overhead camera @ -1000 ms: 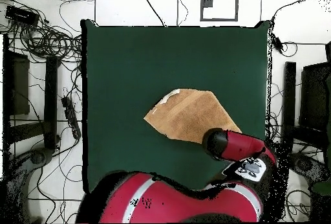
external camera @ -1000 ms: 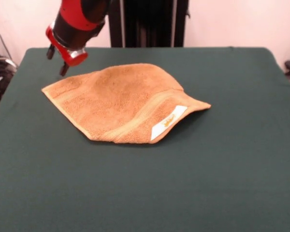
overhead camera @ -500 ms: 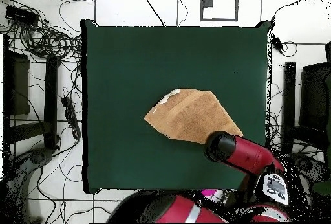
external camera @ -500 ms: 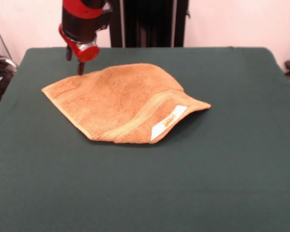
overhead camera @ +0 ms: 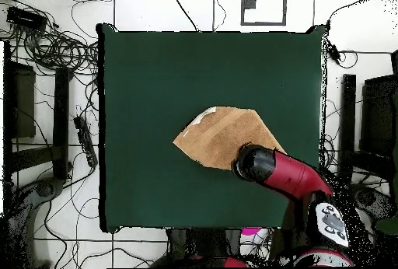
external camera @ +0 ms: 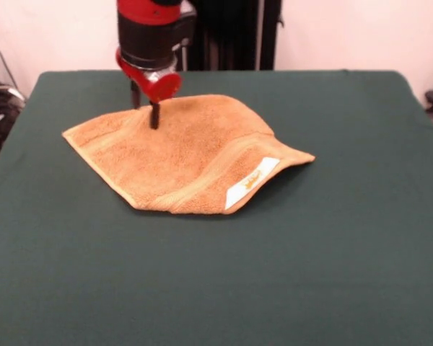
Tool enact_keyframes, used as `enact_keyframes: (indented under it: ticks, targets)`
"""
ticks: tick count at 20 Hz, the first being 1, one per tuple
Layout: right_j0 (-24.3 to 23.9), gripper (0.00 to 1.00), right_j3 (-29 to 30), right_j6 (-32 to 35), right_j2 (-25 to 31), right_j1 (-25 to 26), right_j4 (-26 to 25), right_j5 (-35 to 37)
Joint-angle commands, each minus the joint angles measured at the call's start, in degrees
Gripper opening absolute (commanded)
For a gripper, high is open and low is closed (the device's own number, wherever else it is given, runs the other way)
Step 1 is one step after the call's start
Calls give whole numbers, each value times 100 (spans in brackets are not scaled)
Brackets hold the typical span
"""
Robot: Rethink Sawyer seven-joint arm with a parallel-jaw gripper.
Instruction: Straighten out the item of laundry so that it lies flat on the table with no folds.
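Observation:
The orange-tan towel [external camera: 180,151] lies on the green table [external camera: 332,245], folded over on itself into a rough wedge, with a white tag [external camera: 251,182] on its near right flap. My gripper [external camera: 145,107] hangs from the red and black arm over the towel's far left part. Its fingers are apart; one fingertip [external camera: 154,119] is at the cloth, the other behind it near the far edge. In the overhead view the arm's end [overhead camera: 254,163] covers the towel's [overhead camera: 221,135] lower right part and hides the gripper.
The black pedestal [external camera: 224,32] stands at the table's far side. In the overhead view, cables [overhead camera: 54,44] and equipment lie on the floor around the table [overhead camera: 155,79]. Wide green cloth surrounds the towel on all sides.
The gripper has moved from beyond the towel's far left corner to over the towel itself, to the right in the front view. The towel has not moved.

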Motion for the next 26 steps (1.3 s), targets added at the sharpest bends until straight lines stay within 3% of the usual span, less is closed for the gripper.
enact_keyframes:
  ticks: [1, 7, 15, 20, 26]
  targets:
    - [-137, 100, 261, 317, 1582, -242, 605, 428]
    - [-122, 100, 44, 434, 1604, -237, 840, 1482]
    - [273, 100, -504, 835, 985, 785, 720, 2472]
    - [330, 100, -820, 955, 748, 1496, 595, 1809]
    - [421, 100, -913, 1074, 612, 1809, 676, 1239]
